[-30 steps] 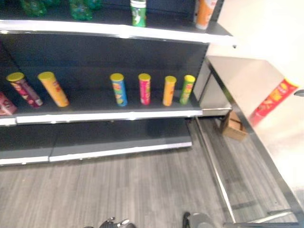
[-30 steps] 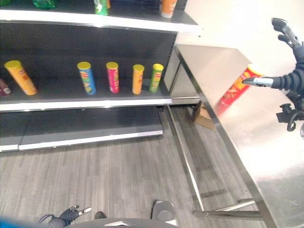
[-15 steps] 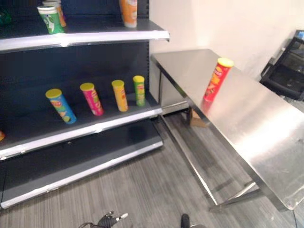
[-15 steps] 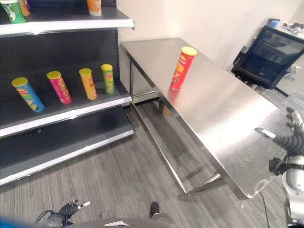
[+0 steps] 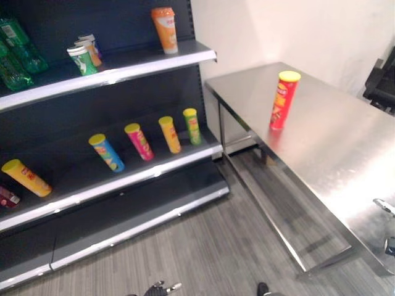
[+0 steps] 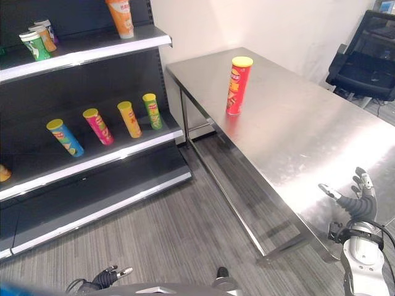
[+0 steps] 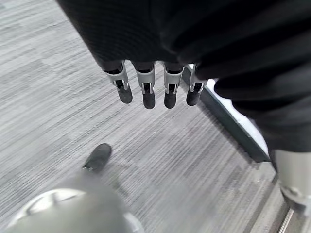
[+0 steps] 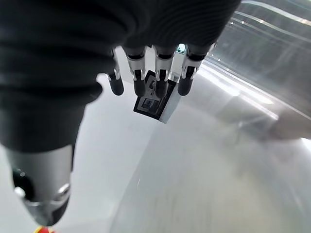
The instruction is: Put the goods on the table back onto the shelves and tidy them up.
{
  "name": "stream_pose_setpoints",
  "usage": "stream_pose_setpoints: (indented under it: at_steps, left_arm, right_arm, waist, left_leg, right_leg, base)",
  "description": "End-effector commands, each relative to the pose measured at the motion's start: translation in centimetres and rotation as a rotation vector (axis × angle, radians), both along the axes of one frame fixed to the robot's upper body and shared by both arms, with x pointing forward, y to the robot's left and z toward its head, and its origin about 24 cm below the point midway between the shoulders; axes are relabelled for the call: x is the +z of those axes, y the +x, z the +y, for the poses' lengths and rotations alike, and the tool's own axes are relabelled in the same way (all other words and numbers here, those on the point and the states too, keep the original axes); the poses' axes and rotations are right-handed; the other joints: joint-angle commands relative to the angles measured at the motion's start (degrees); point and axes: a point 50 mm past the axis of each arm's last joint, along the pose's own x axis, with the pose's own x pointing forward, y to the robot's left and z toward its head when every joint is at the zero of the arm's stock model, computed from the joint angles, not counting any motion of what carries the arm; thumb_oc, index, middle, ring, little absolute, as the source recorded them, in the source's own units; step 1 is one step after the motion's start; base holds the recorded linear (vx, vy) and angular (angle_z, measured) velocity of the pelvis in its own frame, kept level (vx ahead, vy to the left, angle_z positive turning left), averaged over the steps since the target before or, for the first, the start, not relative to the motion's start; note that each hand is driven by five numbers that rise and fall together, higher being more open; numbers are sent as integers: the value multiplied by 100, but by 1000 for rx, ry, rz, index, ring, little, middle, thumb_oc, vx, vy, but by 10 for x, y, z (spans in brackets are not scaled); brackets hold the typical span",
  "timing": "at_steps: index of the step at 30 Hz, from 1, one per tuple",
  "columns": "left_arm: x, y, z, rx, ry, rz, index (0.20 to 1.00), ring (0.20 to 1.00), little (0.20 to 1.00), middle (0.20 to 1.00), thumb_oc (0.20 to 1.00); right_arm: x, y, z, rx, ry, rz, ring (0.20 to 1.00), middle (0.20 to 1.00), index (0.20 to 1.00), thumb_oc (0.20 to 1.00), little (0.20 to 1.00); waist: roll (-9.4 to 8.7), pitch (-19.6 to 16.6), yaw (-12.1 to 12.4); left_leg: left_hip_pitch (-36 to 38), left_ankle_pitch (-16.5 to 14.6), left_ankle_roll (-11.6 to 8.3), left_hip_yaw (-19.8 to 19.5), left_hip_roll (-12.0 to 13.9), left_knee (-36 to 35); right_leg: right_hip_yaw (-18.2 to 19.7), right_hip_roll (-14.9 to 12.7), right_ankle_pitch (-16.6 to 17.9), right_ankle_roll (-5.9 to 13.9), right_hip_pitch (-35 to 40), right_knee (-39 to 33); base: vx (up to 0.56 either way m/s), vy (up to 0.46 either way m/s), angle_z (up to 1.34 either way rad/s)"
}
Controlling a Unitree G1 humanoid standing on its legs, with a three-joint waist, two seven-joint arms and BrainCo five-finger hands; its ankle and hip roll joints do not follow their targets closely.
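While one red can [image 6: 237,85] stands on the counter [image 6: 308,135], six cans stand on the shelf [image 5: 123,179]. Both hands' fingers [image 8: 146,80] hang loose, empty.

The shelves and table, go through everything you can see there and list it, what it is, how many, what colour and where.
Red can: one, red with yellow lid, upright on the table.
Table: one, bare steel, right of the shelves.
Middle shelf: four cans in a row, blue, pink, orange, green; further left an orange-yellow can, then a dark red item at the view's edge.
Top shelf: an orange cup, small green and orange cans, green bottles at the far left.
Office chair: one, black, beyond the table.
Left hand: open, low over the floor.
Right hand: open, at the table's near edge.
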Motion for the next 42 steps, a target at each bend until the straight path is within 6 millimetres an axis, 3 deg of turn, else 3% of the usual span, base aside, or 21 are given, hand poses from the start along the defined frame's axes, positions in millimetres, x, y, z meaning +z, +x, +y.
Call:
stream_pose_setpoints:
  at_steps: [1,2,4,7,11,18,29,30,37,40,42]
  left_arm:
    - [11,26,17,28,45,-85,1000,1000,1000,1000,1000]
    - [7,16,16,98,26,-63,1000,1000,1000,1000,1000]
    - [4,7,14,122,22,-41,1000,1000,1000,1000,1000]
    - [2,2,11,103,21,-20,1000,1000,1000,1000,1000]
    - [5,17,10,54,34,-57,1000,1000,1000,1000,1000]
    - [10,28,15,45,56,-102,1000,1000,1000,1000,1000]
    - [4,5,21,67,78,-15,1000,1000,1000,1000,1000]
    - [8,11,25,-30,121,-5,1000,1000,1000,1000,1000]
    - [10,15,23,-3,103,-41,1000,1000,1000,1000,1000]
    - [12,22,22,5,92,-73,1000,1000,1000,1000,1000]
    - [12,25,20,3,86,-84,1000,1000,1000,1000,1000]
  right_arm:
    - [36,30,14,78,-29,-223,1000,1000,1000,1000,1000]
    - [32,34,18,108,-30,-195,1000,1000,1000,1000,1000]
    - [30,39,21,131,-33,-178,1000,1000,1000,1000,1000]
    - [28,35,18,126,-44,-155,1000,1000,1000,1000,1000]
    - [28,28,15,92,-58,-149,1000,1000,1000,1000,1000]
    - [28,36,24,120,-36,-168,1000,1000,1000,1000,1000]
    - [25,42,28,158,-30,-142,1000,1000,1000,1000,1000]
    - [9,30,-12,-29,-103,36,1000,1000,1000,1000,1000]
    - [13,26,-11,-26,-173,46,1000,1000,1000,1000,1000]
    - [23,25,-11,-26,-215,22,1000,1000,1000,1000,1000]
    - [40,28,-10,-19,-260,-38,1000,1000,1000,1000,1000]
  waist:
    - [-460,447,395]
    - [-448,423,498]
    - [-412,323,538]
    - [-313,185,496]
    - [-235,64,334]
    - [-227,73,312]
    - [-353,-35,427]
    - [-288,-106,451]
    - [-331,-137,470]
    - [-358,-158,476]
    - [-393,-188,477]
  left_leg:
    - [-1038,-237,382,-2013,-810,934]
    - [-920,-575,462,-2809,-1245,1001]
    - [-779,-684,543,-3161,-1439,866]
    - [-476,-616,555,-2897,-1274,395]
    - [-128,-399,463,-2581,-1143,-376]
    - [77,-370,544,-2221,-1302,-720]
    - [199,-454,721,-2058,-1491,-849]
    - [324,-534,711,-1918,-1514,-832]
    - [392,-567,731,-1932,-1516,-849]
    - [433,-577,732,-1938,-1501,-858]
    - [471,-587,726,-1949,-1483,-859]
  right_leg:
    - [165,76,-961,-15,414,153]
    - [469,152,-918,1,415,147]
    - [702,243,-875,21,350,135]
    - [844,314,-878,21,345,153]
    - [718,191,-884,97,251,184]
    - [900,-65,-777,274,48,321]
    - [979,-322,-670,454,-5,318]
    - [554,-9,-808,213,117,292]
    - [604,1,-799,229,158,240]
    - [625,24,-802,225,198,212]
    - [629,50,-822,211,226,202]
  base:
    - [6,-77,-64]
    - [45,-46,-128]
    - [82,25,-137]
    - [59,79,-61]
    - [21,152,-22]
    - [3,171,-12]
    - [30,103,-6]
    - [30,42,-1]
    - [19,9,1]
    - [9,-11,-2]
    - [9,-32,-2]
